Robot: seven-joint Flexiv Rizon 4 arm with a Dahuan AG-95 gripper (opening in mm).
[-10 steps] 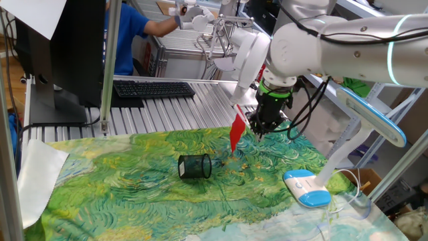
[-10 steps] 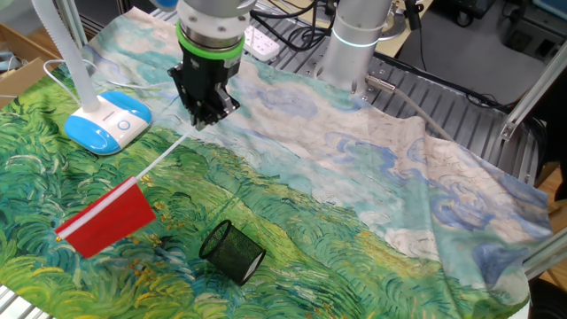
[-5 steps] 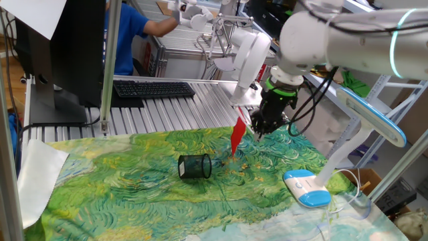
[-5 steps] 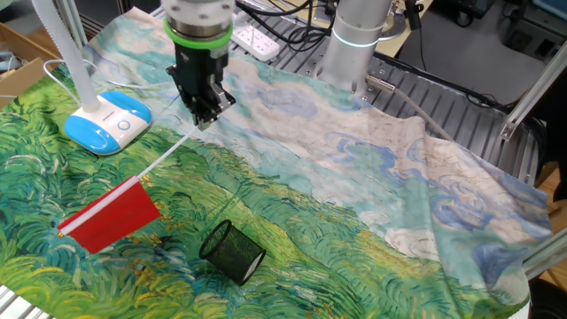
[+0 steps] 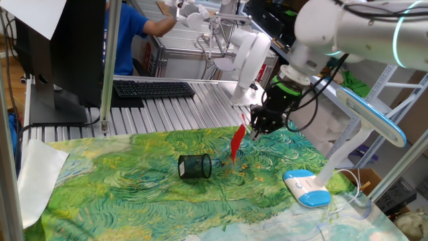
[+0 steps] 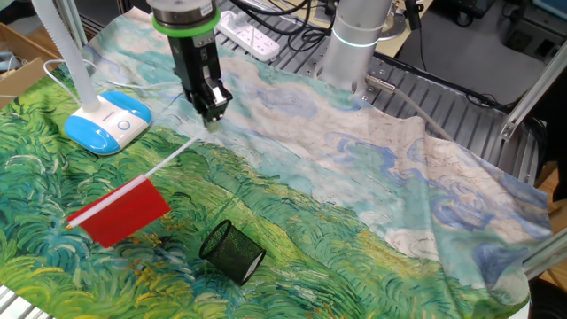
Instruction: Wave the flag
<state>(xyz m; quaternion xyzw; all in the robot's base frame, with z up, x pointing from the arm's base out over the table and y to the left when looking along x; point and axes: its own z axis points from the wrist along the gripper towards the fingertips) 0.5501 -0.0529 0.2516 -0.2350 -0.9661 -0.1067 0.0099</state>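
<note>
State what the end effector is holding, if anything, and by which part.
The end effector holds the flag by the bare end of its thin pale stick, opposite the red cloth, which hangs out over the table.

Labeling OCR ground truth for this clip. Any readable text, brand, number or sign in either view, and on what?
None readable in either view.
Flag: plain red cloth, no print.
Mesh cup: no label.
Gripper: no markings legible.
Keyboard: key legends too small to read.
Blue and white lamp base: no visible logo.
Painted tablecloth: brushstroke pattern only, no words.
</note>
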